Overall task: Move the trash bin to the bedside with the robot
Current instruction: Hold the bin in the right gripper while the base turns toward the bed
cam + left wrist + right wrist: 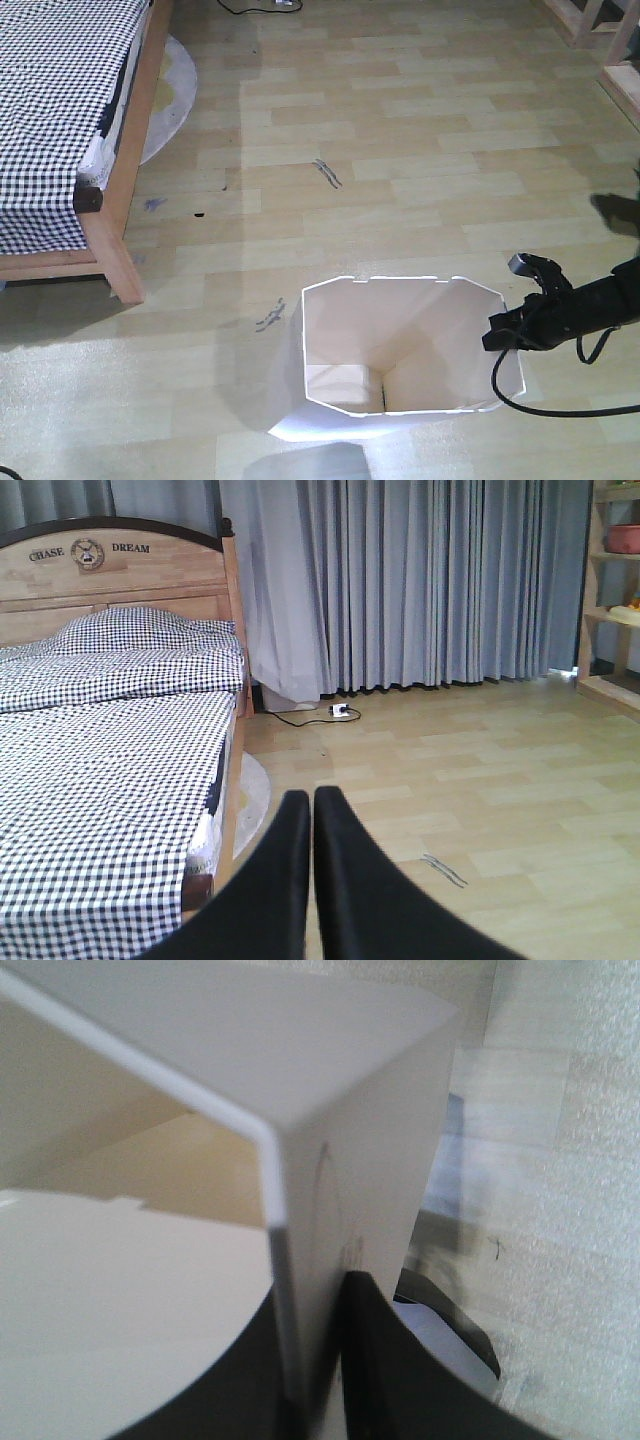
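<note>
Upright white trash bin [345,335] near bed [122,210]

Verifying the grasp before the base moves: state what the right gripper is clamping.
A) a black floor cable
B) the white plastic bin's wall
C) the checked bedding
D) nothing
B: in the right wrist view, the wall of the white thin-walled plastic trash bin passes between the two black fingers of the right gripper.

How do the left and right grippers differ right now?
The left gripper is shut on nothing, aimed at the floor beside the bed; the right gripper is shut on the wall of the trash bin, one jaw inside, one outside. Both are black.
</note>
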`<state>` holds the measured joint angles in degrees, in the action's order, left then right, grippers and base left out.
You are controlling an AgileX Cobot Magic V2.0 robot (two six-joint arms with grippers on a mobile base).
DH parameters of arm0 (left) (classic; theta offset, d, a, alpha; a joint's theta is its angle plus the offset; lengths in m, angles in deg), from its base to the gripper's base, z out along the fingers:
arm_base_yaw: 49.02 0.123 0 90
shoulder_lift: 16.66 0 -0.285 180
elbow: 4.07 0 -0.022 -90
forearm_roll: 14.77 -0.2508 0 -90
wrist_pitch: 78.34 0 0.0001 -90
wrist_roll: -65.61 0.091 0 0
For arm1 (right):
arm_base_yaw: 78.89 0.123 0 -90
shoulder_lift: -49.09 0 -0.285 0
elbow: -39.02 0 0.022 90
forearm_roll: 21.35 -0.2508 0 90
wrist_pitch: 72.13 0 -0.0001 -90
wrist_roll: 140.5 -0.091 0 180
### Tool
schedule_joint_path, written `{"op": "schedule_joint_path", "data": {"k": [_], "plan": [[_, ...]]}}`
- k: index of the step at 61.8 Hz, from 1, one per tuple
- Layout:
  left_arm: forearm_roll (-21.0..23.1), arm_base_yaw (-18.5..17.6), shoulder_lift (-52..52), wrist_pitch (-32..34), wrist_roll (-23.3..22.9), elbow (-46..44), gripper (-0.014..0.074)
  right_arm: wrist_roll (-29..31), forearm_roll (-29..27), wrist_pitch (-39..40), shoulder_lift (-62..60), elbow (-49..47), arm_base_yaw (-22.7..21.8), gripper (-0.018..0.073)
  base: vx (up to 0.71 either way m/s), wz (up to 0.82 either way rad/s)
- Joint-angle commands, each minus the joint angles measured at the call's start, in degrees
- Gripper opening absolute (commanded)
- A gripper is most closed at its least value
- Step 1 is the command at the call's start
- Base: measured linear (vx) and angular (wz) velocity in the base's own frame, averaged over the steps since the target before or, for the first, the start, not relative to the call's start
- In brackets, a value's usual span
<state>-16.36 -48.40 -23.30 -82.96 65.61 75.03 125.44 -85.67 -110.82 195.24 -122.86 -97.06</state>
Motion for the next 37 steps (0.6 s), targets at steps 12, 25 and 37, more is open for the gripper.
{"op": "schedule_joint_path", "data": {"k": [12, 25, 37], "plan": [[0.54, -0.36, 0.40, 4.26, -0.79, 0.66, -0.0006, -0.12, -3.77, -13.16, -4.29, -0.64, -0.07, -0.0005, 0.26, 0.05], [0.54, -0.36, 0.40, 4.26, -0.79, 0.66, -0.0006, -0.12, -3.77, -13.11, -4.29, -0.64, -0.07, -0.0005, 0.27, 0.09], [0.54, -0.36, 0.40, 4.26, -0.79, 0.66, -0.0006, -0.12, -3.77, -13.11, -4.29, -0.64, -0.07, -0.0005, 0.28, 0.08]]}}
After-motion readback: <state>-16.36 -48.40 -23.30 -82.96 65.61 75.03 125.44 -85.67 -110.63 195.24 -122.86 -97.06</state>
